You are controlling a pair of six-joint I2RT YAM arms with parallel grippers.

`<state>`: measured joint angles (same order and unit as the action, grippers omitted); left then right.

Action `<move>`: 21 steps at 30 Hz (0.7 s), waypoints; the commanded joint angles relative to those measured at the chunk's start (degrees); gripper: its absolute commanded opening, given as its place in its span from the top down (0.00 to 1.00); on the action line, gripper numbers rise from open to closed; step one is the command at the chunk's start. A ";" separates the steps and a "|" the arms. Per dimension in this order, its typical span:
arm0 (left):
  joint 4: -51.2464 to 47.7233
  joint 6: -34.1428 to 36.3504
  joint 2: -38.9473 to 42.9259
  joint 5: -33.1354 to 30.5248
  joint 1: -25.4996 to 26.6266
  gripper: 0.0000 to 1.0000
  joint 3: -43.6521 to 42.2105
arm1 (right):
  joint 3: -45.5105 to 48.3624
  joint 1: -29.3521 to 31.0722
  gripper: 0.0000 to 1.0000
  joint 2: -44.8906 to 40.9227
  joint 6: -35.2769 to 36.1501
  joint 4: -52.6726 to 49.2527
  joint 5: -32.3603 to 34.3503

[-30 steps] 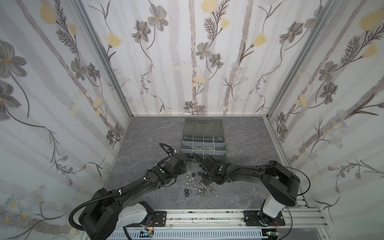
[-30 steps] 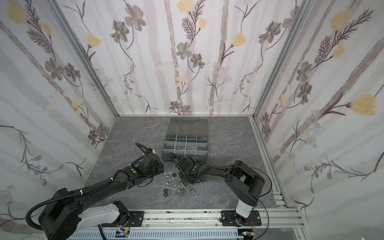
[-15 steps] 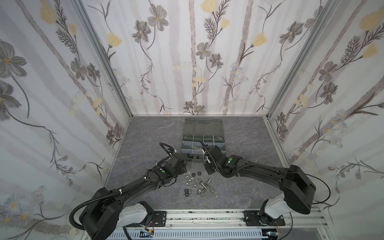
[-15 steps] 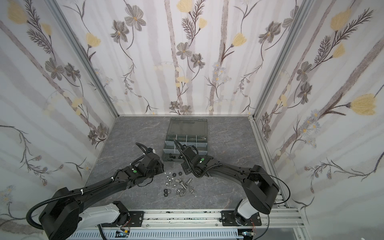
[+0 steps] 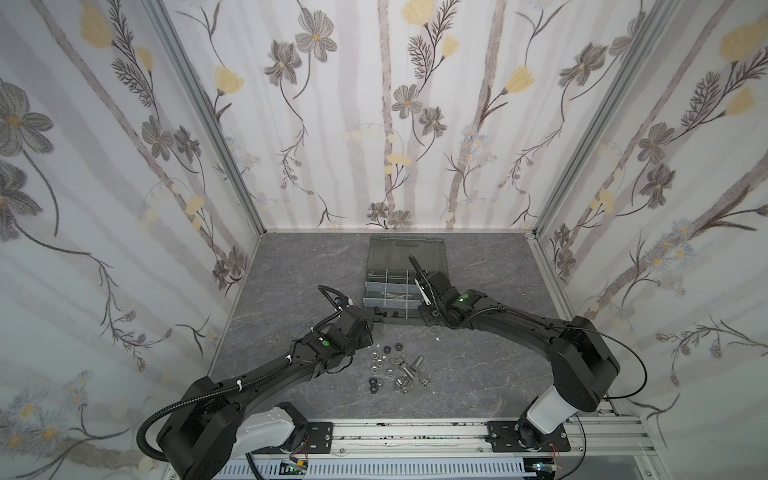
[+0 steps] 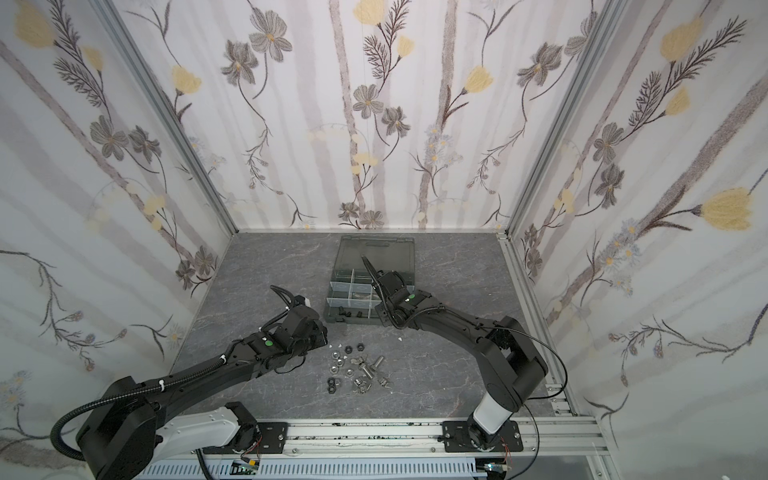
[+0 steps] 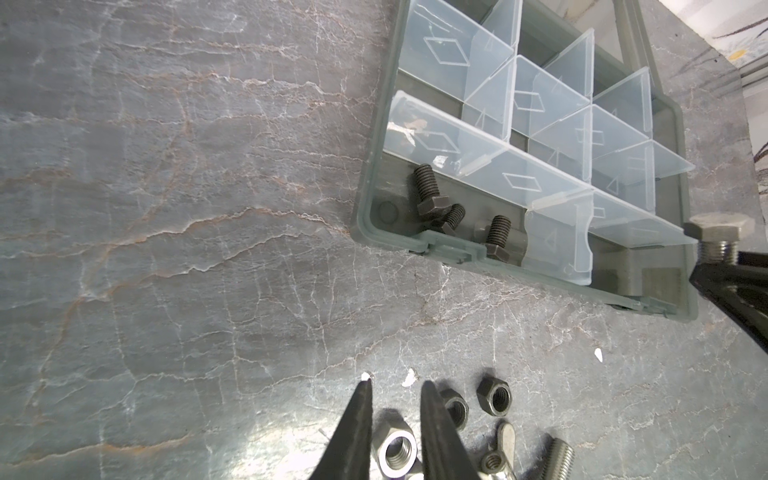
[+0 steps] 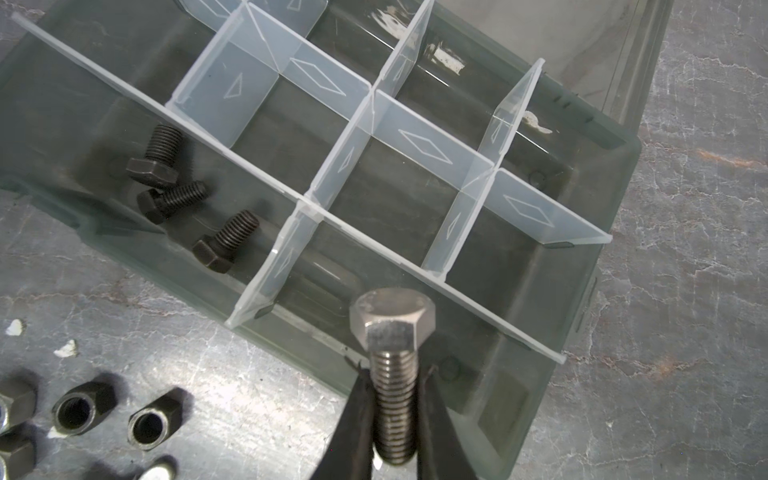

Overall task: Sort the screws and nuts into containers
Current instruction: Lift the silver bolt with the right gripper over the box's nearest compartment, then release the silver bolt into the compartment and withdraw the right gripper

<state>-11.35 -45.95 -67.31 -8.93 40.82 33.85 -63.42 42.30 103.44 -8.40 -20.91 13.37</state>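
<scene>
Right wrist view, shiny silver hex-head bolt (image 8: 394, 374) clamped by right fingers (image 8: 353, 428); left fingers (image 7: 357, 424) apart

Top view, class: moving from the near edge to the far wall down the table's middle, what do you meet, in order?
Silver aluminium rail → loose pile of silver and black nuts and bolts → dark grey plastic organiser case → its smoky hinged lid, lying open → flowered back wall.

I see a bright, shiny threaded metal bolt (image 8: 394, 353), matt black screws (image 8: 158, 160), smooth translucent plastic partitions (image 8: 411, 120) in a semi-gloss grey plastic case (image 8: 582, 311). Tabletop (image 7: 166, 208) looks like veined stone w/ soft sheen. Nuts (image 7: 395, 451): polished metal.
</scene>
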 commanded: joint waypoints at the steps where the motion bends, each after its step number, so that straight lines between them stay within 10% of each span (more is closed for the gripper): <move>1: 0.28 -1.13 0.55 -0.39 0.01 0.76 -0.49 | -0.64 -0.11 0.83 1.03 1.35 1.55 0.05; 21: 0.54 -1.27 0.16 -0.26 0.05 0.76 -0.81 | -0.75 -0.19 0.65 0.09 0.15 0.85 -0.72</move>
<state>-11.35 -46.92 -67.05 -8.80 40.82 33.12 -63.83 42.19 104.55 -7.88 -20.80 13.19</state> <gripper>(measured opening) 0.240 0.354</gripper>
